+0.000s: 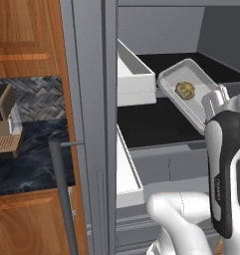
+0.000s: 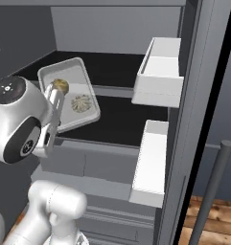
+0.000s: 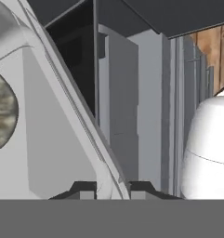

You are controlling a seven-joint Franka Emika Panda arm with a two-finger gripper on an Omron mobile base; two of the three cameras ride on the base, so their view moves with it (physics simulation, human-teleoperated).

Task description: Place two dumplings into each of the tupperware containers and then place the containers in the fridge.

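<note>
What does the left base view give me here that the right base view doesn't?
Left base view alone: wooden cabinets, a dark counter left of the fridge, and one dumpling in the held container. Right base view alone: two dumplings in the container, one in the open, one partly behind the arm, plus wood floor. Both: the tilted tupperware container over the dark fridge shelf, and two white door bins.

Small lettering on the arm is too blurred to read.
</note>
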